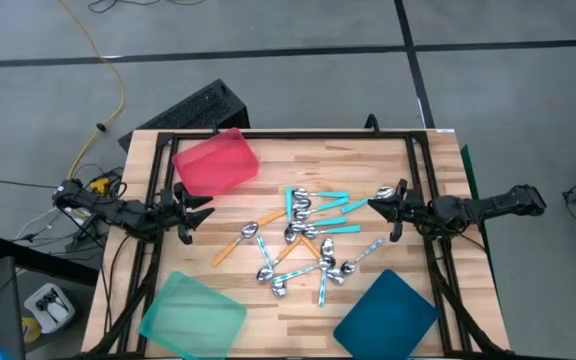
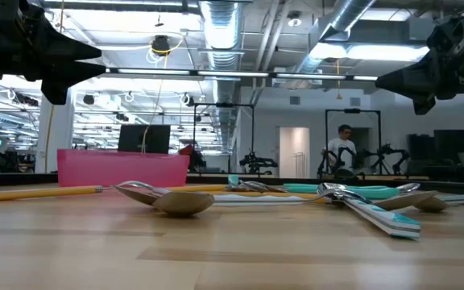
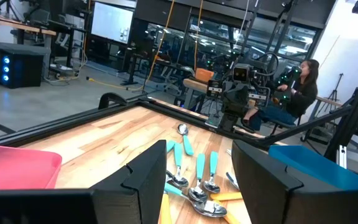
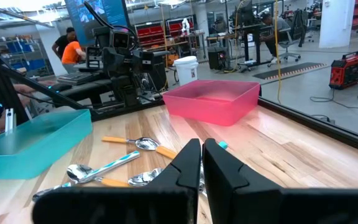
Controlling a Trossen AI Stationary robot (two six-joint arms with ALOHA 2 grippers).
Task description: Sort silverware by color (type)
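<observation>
Wooden table [image 1: 298,310] holds unsorted spoons [image 1: 308,235]; flanking them, left gripper [image 1: 196,212] spread, right gripper [image 1: 380,205] clenched empty; first pick pending.

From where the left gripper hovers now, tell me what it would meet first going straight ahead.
The open left gripper points across the table toward the spoon pile. First would be the orange-handled spoon nearest it, if it were low; it is well above the wood, so it might pass over.
</observation>
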